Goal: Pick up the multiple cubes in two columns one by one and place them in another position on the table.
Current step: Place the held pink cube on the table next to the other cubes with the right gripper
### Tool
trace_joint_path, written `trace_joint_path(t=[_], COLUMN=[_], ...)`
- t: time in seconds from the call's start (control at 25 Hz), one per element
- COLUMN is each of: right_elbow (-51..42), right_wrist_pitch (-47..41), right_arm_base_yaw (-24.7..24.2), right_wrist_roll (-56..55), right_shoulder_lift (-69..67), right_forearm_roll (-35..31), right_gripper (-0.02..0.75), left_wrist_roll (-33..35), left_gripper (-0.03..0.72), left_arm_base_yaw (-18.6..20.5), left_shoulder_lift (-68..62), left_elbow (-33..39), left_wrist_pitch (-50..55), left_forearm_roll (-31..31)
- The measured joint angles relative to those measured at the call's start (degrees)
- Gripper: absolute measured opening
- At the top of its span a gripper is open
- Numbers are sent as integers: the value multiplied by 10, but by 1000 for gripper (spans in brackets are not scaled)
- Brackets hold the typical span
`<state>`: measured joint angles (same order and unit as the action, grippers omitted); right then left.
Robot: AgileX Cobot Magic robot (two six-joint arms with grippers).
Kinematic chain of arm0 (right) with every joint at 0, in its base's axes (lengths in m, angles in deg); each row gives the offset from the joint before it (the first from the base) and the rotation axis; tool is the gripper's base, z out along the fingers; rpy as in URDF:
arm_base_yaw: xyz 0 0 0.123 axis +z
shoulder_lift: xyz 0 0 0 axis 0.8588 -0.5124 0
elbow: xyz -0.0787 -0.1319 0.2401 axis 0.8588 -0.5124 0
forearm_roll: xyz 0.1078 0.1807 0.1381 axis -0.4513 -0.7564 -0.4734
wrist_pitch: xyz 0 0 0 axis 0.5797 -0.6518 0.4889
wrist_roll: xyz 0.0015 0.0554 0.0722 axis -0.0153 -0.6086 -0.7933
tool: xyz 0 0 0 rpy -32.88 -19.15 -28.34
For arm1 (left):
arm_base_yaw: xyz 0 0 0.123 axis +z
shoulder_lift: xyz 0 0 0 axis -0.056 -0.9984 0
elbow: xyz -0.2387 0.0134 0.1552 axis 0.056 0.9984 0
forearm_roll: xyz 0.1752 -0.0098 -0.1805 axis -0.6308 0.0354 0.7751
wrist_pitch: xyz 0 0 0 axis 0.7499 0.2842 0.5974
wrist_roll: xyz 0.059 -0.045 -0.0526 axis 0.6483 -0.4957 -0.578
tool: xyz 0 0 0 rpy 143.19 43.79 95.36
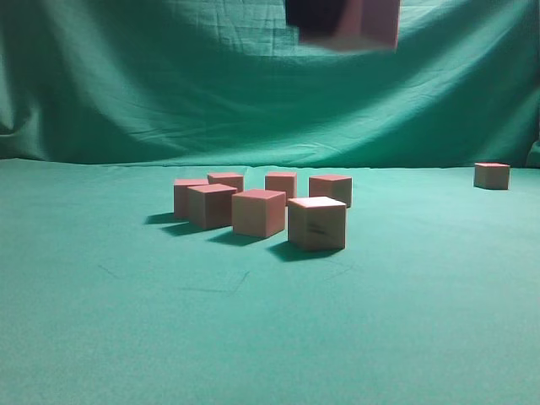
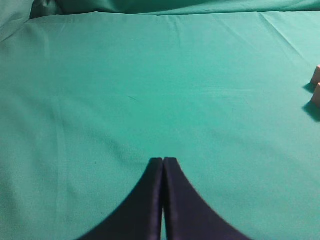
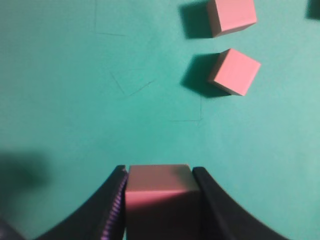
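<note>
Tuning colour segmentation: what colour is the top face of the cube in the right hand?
Reddish pink on the held cube, between the right hand's black fingers; clearest in the right wrist view.

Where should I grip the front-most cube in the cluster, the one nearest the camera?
Take the front cube by its two flat vertical side faces, coming straight down from above. Its neighbour cube sits close on its left, so probably turn the jaws to the front and back faces, which look clear.

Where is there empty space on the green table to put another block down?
The table is bare in front of the cluster of cubes, left of it, and between it and the lone cube far right. It's crowded only within the cluster.
</note>
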<state>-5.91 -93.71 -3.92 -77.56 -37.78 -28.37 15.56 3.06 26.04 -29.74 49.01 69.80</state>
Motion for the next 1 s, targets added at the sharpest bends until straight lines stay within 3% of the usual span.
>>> trace_joint_path(t=[0.56,1.0], right_elbow=[-81,-83], right_wrist_pitch=[161,185], right_arm_base_yaw=[-30,-30], right_wrist_roll=[0,22], right_shoulder_lift=[-44,-86], right_forearm_roll=[6,6], right_gripper=[283,283], left_wrist_roll=[0,0], left_gripper=[0,0], left_arm_base_yaw=[0,0], left_shoulder_lift=[0,0], left_elbow=[0,0], left_wrist_pitch=[0,0], left_forearm_roll=[0,0])
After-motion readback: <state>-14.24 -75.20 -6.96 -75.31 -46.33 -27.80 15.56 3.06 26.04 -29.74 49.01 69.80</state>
